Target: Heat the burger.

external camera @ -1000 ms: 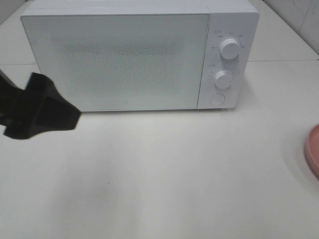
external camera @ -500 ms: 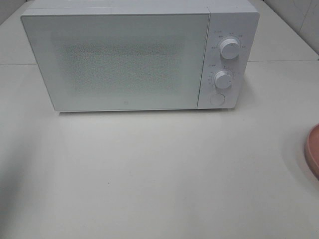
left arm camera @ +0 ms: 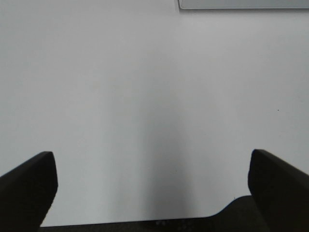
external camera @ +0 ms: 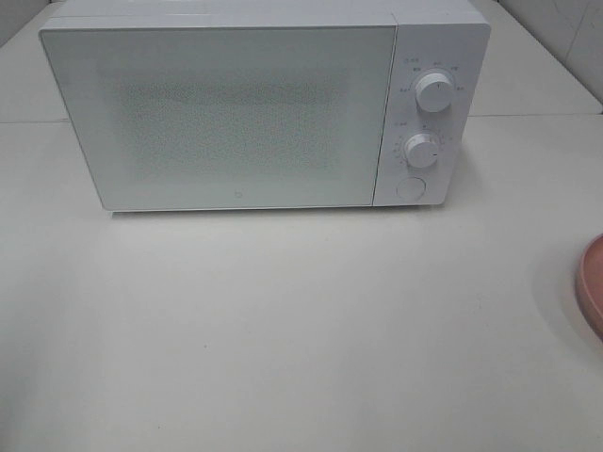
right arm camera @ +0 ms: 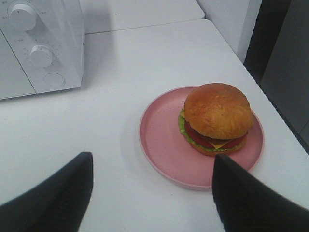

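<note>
While the high camera gives me only the white microwave (external camera: 264, 108), door closed, on the counter (external camera: 301, 330) and a sliver of pink plate (external camera: 593, 287) at the right edge, my right wrist camera fills in the rest. There's the burger (right arm camera: 217, 118), sitting on that plate (right arm camera: 164, 140) toward the rim farther from the microwave (right arm camera: 41, 46), brown bun up, lettuce and a red layer showing. My right claw (right arm camera: 149, 193) hangs over the counter just short of the plate, fingers spread wide, nothing between them. My left claw (left arm camera: 152, 186) shows only in its own wrist camera: fingers far apart, empty, over bare counter (left arm camera: 154, 96), a corner of the microwave (left arm camera: 241, 4) at the frame's edge.
</note>
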